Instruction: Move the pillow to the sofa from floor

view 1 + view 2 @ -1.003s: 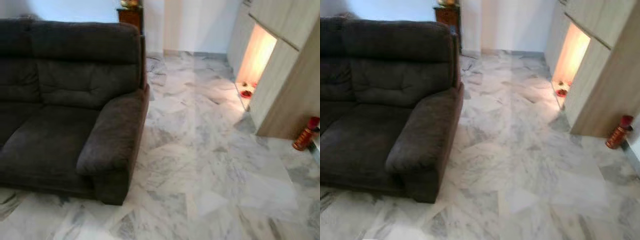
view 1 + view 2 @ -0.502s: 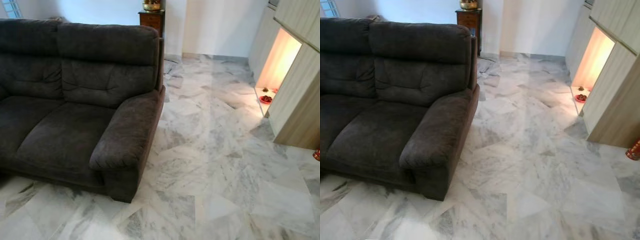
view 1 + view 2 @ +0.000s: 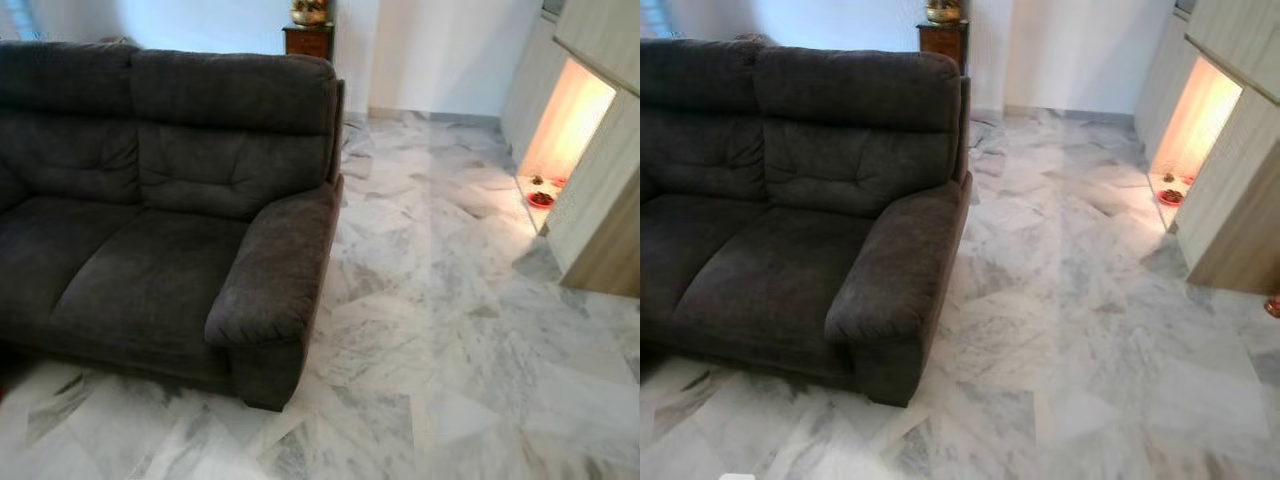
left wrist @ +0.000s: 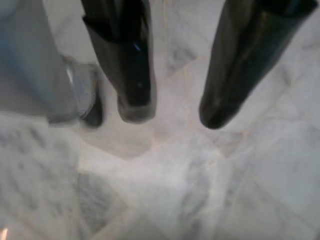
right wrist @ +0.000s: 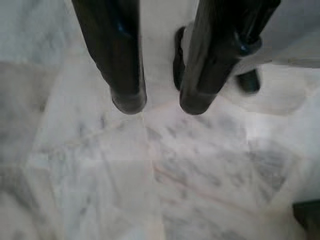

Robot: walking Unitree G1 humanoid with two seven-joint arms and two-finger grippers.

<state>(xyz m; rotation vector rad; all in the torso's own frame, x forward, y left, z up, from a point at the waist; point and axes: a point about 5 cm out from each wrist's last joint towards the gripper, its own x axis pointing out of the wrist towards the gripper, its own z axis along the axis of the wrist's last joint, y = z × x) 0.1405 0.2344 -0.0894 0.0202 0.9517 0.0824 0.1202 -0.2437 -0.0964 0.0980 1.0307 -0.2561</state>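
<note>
You have the sofa [image 3: 170,230] ahead, its seat bare; just the edge of the pillow can be made out on the marble floor [image 3: 450,330] beside it. Both arms hang over the floor, the left gripper [image 4: 172,112] and right gripper [image 5: 162,102] with fingers spread, holding nothing. Expect the pillow to be light and soft; pinch a corner or edge.

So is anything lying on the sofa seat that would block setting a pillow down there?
Nothing visible does. The seat cushions of the sofa lie bare, as does its armrest. The marble floor in front carries the pillow, its edge just showing at the far left. Both grippers, left and right, hang open over bare floor.
</note>
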